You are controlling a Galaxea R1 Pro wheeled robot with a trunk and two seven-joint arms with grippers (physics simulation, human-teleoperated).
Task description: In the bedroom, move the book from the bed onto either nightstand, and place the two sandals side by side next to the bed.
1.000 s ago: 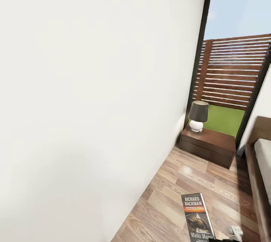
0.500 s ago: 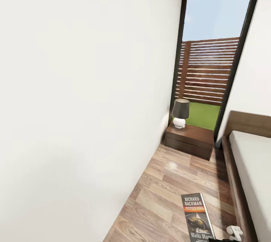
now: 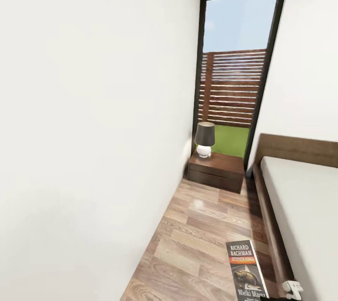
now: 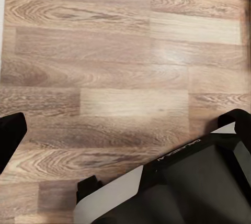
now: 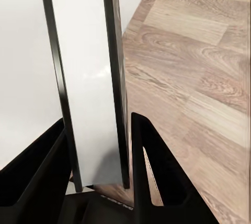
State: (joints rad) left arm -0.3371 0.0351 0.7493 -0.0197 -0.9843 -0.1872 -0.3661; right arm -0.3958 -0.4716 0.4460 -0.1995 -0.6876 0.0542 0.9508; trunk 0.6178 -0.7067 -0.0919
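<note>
Narrow bedroom aisle, wood-plank floor (image 3: 202,240) between white wall (image 3: 94,127) and bed (image 3: 300,207).

Right gripper (image 5: 99,179) closed on the book (image 5: 86,77), both black fingers (image 5: 157,171) pressed on the two faces of the thin paperback. Same book (image 3: 245,270) upright at lower right of head frame, held over the floor. Left gripper: open and empty, one dark tip (image 4: 10,137) at each side of the frame.

Nightstand (image 3: 217,171) at frame centre, well apart, lamp (image 3: 204,139) on its left part, tall window (image 3: 232,71) behind.

Judged: book off the bed, carrying underway, placing left; both sandals left too.
</note>
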